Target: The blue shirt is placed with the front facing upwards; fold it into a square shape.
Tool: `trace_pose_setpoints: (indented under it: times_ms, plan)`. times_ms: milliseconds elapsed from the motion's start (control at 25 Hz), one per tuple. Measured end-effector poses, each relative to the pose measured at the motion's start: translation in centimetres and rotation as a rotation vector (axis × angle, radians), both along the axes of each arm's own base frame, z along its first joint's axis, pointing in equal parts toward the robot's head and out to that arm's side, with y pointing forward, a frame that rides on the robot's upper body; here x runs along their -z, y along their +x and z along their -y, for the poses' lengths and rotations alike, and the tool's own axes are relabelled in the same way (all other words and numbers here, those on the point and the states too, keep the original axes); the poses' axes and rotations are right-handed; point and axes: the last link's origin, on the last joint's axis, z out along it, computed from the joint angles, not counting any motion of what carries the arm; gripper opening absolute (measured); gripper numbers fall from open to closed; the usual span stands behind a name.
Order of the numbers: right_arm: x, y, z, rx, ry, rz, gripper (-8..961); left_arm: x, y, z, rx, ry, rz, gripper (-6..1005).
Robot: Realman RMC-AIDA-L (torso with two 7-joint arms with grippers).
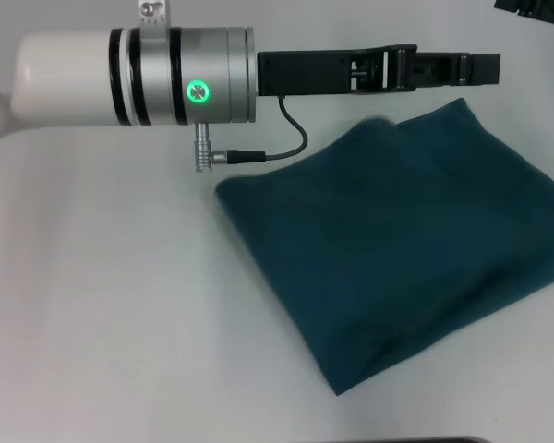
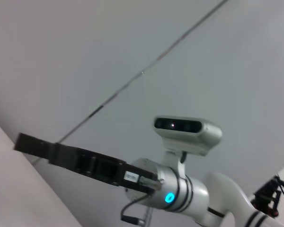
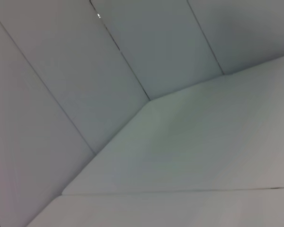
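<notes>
Head view: a dark teal-blue cotton shirt (image 1: 402,245) lies folded into a rough square, turned like a diamond, on a white tabletop (image 1: 102,305), filling the right half of the frame from the centre to the right edge. No lettering or collar shows on its upper face. Across the top of the frame the left arm, a white and silver cylinder with a green ring light (image 1: 198,91), reaches from the upper left; its black left gripper (image 1: 485,68) points toward the upper right, above the shirt's far corner and clear of the cloth, fingers drawn together with nothing between them. A black part shows in the upper right corner; whether the right gripper is apart or together cannot be told.

Left wrist view: another arm with a blue light and its grey wrist camera (image 2: 188,130) appear low in the frame against pale panels.

Right wrist view: only pale panels and seams.
</notes>
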Motion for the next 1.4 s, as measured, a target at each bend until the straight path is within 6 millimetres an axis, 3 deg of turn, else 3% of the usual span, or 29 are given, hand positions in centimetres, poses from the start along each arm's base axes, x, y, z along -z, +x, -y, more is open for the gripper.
trace_pose_setpoints:
  times_ms: [320,640,680,800,1000,1080,1400]
  plan:
    - [-0.7,0.2,0.0,0.002,-0.004,0.012,929,-0.6,-1.6,0.0,-0.025,0.049,0.008,437]
    - [-1.2,1.3,1.9,0.053,-0.169,0.024,929,-3.4,-5.0,0.4,-0.030,0.157,-0.020,631]
    - [-1.3,1.4,2.1,0.065,-0.197,0.027,929,-4.2,-6.1,0.6,-0.028,0.179,-0.042,655]
    - [-1.5,1.8,2.9,0.100,-0.276,0.033,929,-5.5,-8.4,1.5,-0.023,0.190,-0.080,876]
    - [-1.1,2.2,3.4,0.177,-0.395,0.070,929,-6.6,-11.3,2.4,-0.047,0.229,-0.115,952]
    - [-0.2,2.0,3.4,0.204,-0.452,0.093,929,-7.2,-13.1,3.0,-0.073,0.253,-0.137,952]
    - [2.1,1.5,2.6,0.260,-0.539,0.141,929,-8.7,-16.2,3.7,-0.168,0.331,-0.146,952]
